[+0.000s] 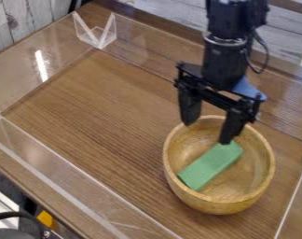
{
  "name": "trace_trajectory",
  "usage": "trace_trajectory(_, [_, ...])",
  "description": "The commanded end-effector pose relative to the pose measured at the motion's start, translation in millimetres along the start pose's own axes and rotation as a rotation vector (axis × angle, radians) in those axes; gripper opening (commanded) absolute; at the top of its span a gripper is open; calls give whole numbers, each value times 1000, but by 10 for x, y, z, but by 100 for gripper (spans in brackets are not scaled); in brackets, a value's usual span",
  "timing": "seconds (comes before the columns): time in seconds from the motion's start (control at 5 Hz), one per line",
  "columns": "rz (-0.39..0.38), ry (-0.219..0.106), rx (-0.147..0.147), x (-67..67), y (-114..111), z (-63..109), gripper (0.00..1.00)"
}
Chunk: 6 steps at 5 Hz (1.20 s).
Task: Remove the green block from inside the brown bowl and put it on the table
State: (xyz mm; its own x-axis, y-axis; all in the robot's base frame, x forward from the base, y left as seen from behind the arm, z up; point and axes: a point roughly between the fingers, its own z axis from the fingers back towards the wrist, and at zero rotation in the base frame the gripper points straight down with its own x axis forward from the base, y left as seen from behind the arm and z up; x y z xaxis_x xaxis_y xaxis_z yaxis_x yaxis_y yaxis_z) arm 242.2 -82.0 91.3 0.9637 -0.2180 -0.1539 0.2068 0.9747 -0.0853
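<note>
Hovering gripper above green block.

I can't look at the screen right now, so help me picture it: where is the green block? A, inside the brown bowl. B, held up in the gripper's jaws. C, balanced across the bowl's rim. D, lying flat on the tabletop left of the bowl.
A: the green block lies on the inside bottom of the brown bowl, below its rim.
</note>
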Motion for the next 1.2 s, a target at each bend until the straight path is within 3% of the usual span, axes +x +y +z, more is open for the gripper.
trace_trajectory(0.0, [-30,-26,-1,-20,-117,15,100])
trace_trajectory(0.2, [-53,-20,-1,-43,-152,-40,100])
trace_trajectory(0.8, [-144,-3,3,-15,-232,15,100])
trace_trajectory(1.0, [-172,1,6,68,-185,-114,100])
